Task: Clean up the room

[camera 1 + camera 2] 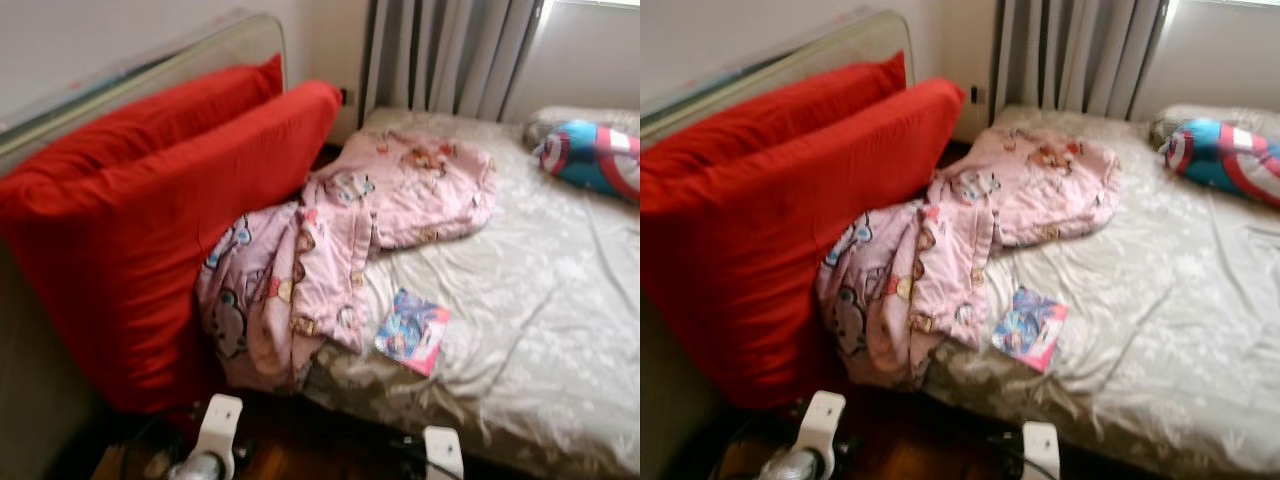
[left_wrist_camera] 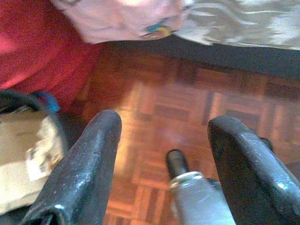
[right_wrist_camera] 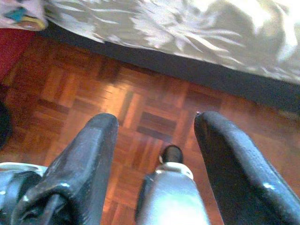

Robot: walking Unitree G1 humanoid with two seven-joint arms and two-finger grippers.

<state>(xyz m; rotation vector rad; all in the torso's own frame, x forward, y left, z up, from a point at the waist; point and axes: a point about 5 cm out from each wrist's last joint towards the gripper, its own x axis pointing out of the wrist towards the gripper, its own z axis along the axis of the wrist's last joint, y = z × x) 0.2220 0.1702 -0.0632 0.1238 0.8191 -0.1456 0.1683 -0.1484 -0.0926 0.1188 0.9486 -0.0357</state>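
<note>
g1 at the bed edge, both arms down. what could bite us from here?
1. The pink blanket hangs off the bed's edge toward the floor; pulling it could drag the small booklet beside it off the mattress.
2. The red cushions lean upright against the bed; tugging the blanket may tip them.
3. The left gripper and right gripper, both open, hang low over the parquet, near the bed frame.
</note>
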